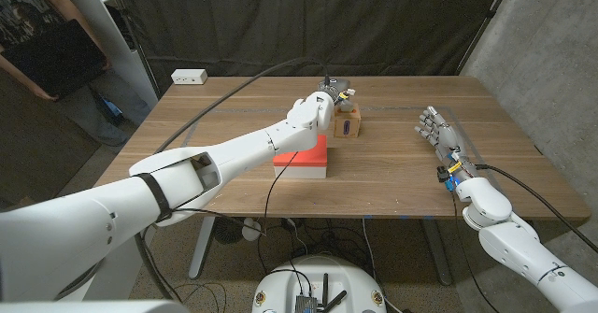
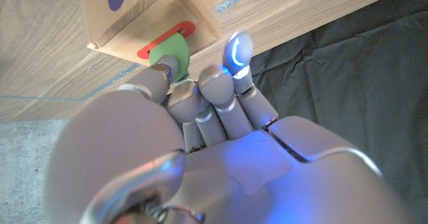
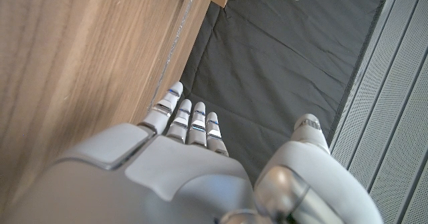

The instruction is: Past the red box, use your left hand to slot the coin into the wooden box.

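The small wooden box (image 1: 347, 124) stands at the table's far middle, just beyond the red box (image 1: 301, 154), which sits on a white base. My left hand (image 1: 326, 100) reaches over the red box and hovers at the wooden box's top. In the left wrist view my left hand (image 2: 200, 117) pinches a green coin (image 2: 168, 53), whose edge meets the red-rimmed slot (image 2: 175, 31) of the wooden box (image 2: 127, 17). My right hand (image 1: 437, 131) is held above the table to the right with its fingers apart and nothing in it; the right wrist view shows it (image 3: 194, 157) the same way.
A small white box (image 1: 189, 76) lies at the table's back left corner. A person (image 1: 42, 47) stands beyond the table's left side. A dark cable (image 1: 234, 89) crosses the table's left part. Black curtain hangs behind the far edge.
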Tool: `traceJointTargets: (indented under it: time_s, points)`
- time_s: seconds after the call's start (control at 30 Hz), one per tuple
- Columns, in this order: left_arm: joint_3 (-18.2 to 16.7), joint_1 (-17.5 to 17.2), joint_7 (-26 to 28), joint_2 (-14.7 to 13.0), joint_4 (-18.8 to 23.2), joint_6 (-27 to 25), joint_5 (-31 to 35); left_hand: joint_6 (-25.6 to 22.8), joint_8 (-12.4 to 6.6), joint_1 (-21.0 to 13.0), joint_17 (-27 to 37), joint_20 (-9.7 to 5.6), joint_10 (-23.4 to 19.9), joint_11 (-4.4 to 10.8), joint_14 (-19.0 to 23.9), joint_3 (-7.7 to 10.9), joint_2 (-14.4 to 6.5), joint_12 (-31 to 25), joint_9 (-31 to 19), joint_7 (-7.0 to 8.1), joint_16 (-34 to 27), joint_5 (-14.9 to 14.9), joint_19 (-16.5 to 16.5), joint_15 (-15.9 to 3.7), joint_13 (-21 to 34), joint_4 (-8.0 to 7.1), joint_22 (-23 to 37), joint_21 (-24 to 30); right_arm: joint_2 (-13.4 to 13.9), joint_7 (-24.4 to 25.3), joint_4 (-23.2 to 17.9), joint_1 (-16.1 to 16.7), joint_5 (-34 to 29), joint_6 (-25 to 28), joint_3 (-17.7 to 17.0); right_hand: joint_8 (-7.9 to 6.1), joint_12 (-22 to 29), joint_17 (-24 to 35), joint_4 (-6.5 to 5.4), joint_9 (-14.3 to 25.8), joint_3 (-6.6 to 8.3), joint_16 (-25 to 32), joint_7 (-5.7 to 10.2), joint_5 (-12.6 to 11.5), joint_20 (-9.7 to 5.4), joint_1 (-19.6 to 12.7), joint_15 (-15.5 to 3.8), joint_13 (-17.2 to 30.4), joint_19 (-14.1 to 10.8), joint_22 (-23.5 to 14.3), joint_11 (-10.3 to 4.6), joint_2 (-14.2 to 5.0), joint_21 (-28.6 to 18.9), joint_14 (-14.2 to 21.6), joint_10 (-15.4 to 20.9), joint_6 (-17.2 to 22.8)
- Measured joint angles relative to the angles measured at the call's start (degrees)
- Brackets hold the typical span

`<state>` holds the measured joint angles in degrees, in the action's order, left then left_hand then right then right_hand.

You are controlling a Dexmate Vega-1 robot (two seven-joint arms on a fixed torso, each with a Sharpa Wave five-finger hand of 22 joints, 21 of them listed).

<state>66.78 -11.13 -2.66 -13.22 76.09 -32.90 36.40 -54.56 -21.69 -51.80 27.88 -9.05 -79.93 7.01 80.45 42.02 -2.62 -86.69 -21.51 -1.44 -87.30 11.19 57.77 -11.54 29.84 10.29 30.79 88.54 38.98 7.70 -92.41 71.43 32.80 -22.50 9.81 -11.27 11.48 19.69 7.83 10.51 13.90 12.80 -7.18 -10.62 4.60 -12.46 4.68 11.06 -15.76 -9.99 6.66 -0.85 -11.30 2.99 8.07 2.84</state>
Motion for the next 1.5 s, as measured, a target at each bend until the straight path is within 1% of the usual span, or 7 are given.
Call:
traceJointTargets:
  time_s: [0.2,0.47,0.53,1.07,1.3,1.43,1.5]
  points:
    - [0.2,0.2,0.0,0.2,-0.5,0.2,-0.3,0.0,0.0,0.0,-0.3,-0.18,0.1,0.11,0.0,0.0,0.0,0.0,0.2,0.0,0.0,0.0,0.2,0.0,-0.1,0.0,-0.2,0.0,0.0,-0.1,0.2,-0.1,0.0,0.0,0.0,0.0,0.0,0.0,0.0,0.0,0.0,0.0,0.0,0.0,0.0,0.0,0.0,0.0,0.0,0.0,0.0,0.0,0.0,0.0,0.0,0.0]
    - [0.5,0.7,0.0,0.6,-1.3,0.2,-0.7,-0.5,0.46,0.1,-0.2,-0.18,0.1,0.11,0.0,0.0,0.1,0.0,0.7,0.1,0.2,0.3,0.2,0.0,-0.1,0.0,-0.8,-0.4,0.0,-0.3,0.7,-0.3,0.1,-0.2,0.1,0.0,0.0,-0.1,0.0,0.0,0.0,0.0,0.0,0.0,0.0,0.0,0.13,0.0,0.0,0.0,0.0,0.0,0.0,0.1,0.0,0.0]
    - [0.6,0.8,-0.1,0.7,-1.4,0.1,-0.7,-0.7,0.85,0.1,-0.2,-0.18,0.1,0.11,0.0,0.0,0.1,0.0,0.8,0.08,0.2,0.3,0.2,0.0,-0.2,0.0,-0.8,-0.4,-0.1,-0.3,0.8,-0.4,0.1,-0.3,0.2,0.0,0.0,-0.3,0.0,0.0,0.0,0.0,0.29,0.0,0.0,0.0,0.13,0.0,0.0,0.0,0.0,0.0,0.0,0.1,0.0,0.3]
    - [2.1,2.0,-1.6,1.7,-3.3,-0.2,-0.9,-0.9,1.12,-0.2,-0.7,-0.17,-0.1,0.28,0.0,0.0,0.4,0.0,0.8,0.3,0.2,0.3,0.2,0.0,-0.3,0.0,-1.6,-0.4,-0.3,-0.7,1.6,-0.9,0.3,-0.8,0.4,0.0,0.0,-0.3,0.0,0.0,0.0,0.0,0.3,0.0,0.0,0.0,0.13,0.0,0.0,0.0,0.0,0.0,0.0,0.1,0.0,0.3]
    - [2.3,2.2,-2.2,1.8,-3.5,-0.2,-1.3,-1.3,1.79,0.5,-1.1,-0.17,-0.1,0.69,0.0,-0.92,1.1,0.0,1.3,0.53,0.2,0.3,0.2,0.0,-0.2,-0.2,-2.4,-0.4,-0.3,-0.7,1.7,-0.9,0.3,-0.9,0.4,0.0,0.0,-0.3,0.0,0.0,0.0,0.0,0.3,0.0,0.0,0.0,0.13,0.0,0.0,0.0,-0.21,0.0,0.0,0.1,0.2,0.3]
    - [2.3,2.3,-2.6,1.7,-3.4,-0.2,-1.6,-3.0,2.62,1.3,-1.3,-0.08,-0.1,1.31,0.0,-1.72,1.9,0.0,1.8,1.55,0.2,0.3,0.5,-0.01,-0.6,-0.33,-3.3,-0.5,-0.3,-0.7,1.7,-0.9,0.3,-0.9,0.4,0.0,0.0,-0.3,0.0,0.0,0.0,0.0,0.3,0.0,0.0,0.0,0.13,0.0,0.0,0.0,-0.21,0.0,0.0,0.1,0.2,0.3]
    - [2.3,2.4,-2.8,1.7,-3.3,-0.2,-1.7,-3.2,2.87,1.6,-1.6,-0.25,0.0,1.4,0.0,-2.06,2.2,0.0,1.9,1.53,0.3,0.4,0.7,-0.01,-0.7,-0.33,-4.0,-0.9,-0.3,-0.7,1.7,-0.9,0.2,-0.9,0.4,0.0,0.0,-0.3,0.0,0.0,0.0,0.0,0.3,0.0,0.0,0.0,0.13,0.0,0.0,0.0,-0.21,0.0,0.0,0.1,0.2,0.3]
